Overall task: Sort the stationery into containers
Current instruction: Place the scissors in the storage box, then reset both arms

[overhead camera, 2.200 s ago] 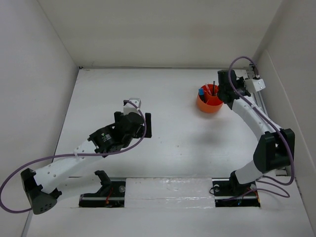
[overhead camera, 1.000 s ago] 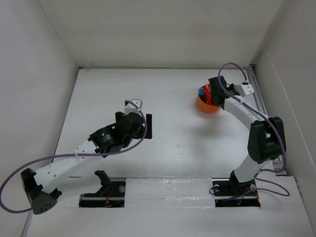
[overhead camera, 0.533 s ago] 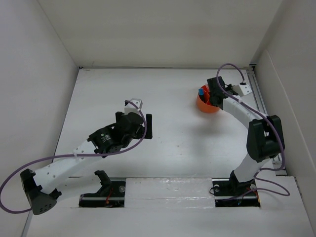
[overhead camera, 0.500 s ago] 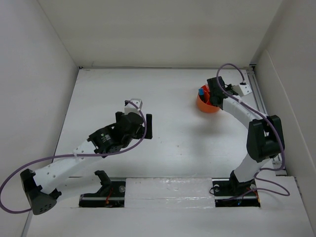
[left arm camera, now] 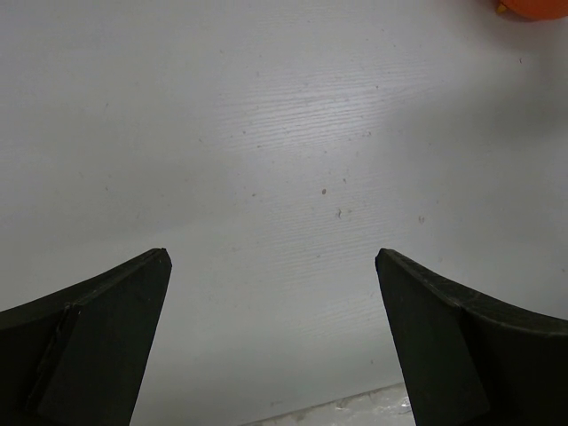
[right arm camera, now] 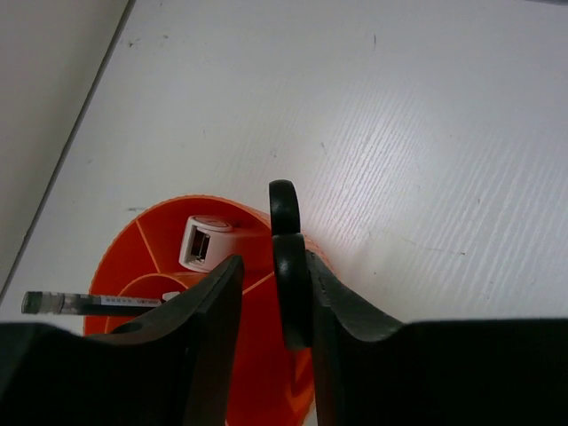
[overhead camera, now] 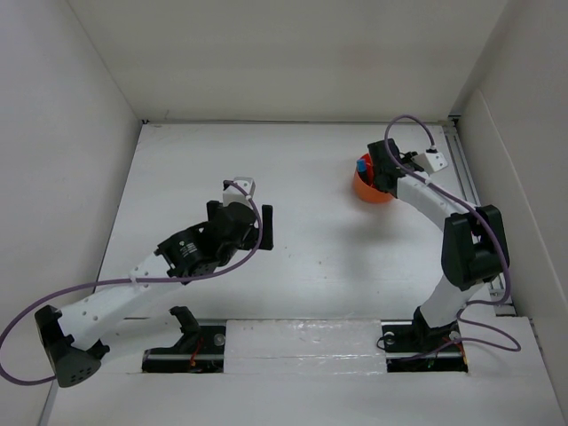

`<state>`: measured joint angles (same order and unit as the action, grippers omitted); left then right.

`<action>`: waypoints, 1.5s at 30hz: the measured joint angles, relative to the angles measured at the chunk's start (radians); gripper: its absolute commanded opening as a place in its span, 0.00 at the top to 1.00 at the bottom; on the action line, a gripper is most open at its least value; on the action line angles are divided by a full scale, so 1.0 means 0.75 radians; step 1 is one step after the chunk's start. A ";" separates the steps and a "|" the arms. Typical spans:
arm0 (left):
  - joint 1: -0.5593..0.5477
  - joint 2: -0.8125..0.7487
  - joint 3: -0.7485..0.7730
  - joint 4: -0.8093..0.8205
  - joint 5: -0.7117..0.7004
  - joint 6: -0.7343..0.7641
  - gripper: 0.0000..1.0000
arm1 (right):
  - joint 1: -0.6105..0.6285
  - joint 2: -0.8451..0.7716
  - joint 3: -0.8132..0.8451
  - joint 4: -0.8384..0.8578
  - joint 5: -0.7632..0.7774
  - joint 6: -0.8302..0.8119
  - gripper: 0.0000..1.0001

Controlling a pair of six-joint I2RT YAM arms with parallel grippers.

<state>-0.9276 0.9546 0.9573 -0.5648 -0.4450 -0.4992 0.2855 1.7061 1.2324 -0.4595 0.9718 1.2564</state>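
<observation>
The orange round container [overhead camera: 370, 192] stands at the table's far right. My right gripper [overhead camera: 382, 170] hangs over it. In the right wrist view its jaws [right arm camera: 272, 263] stand slightly apart above the orange container [right arm camera: 206, 203]. The black scissors handle [right arm camera: 289, 266] rests against the right finger, with a gap to the left finger. A whitish eraser-like block [right arm camera: 202, 241] and a grey pen [right arm camera: 89, 303] lie in its compartments. A blue cap [overhead camera: 362, 164] sticks up from it. My left gripper [overhead camera: 264, 226] is open over bare table [left arm camera: 271, 257], holding nothing.
White walls enclose the table on the left, back and right. The back wall runs close behind the container. An orange sliver of the container [left arm camera: 532, 7] shows at the top right corner of the left wrist view.
My right gripper has shifted slightly left over the container and its jaws have parted from the scissors handle. The left arm has not moved.
</observation>
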 measured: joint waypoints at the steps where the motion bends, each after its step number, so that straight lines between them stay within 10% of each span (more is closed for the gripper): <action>1: 0.000 -0.002 0.000 0.000 0.000 0.001 0.00 | 0.002 0.000 0.000 0.000 -0.001 -0.002 0.57; 8: 0.000 -0.003 0.000 -0.001 0.000 0.002 0.00 | 0.015 -0.004 0.000 -0.001 -0.001 -0.003 0.52; 26: 0.000 -0.006 0.000 -0.001 -0.009 0.001 0.00 | 0.234 -0.327 0.020 0.011 0.028 -0.111 0.00; 45: 0.000 -0.311 0.047 -0.323 -0.539 -0.428 0.00 | 0.691 -1.259 -0.216 -0.011 -0.687 -0.988 0.00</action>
<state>-0.9276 0.7212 0.9924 -0.8074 -0.8494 -0.8200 0.8036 0.7616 1.0706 -0.4679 0.4568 0.5152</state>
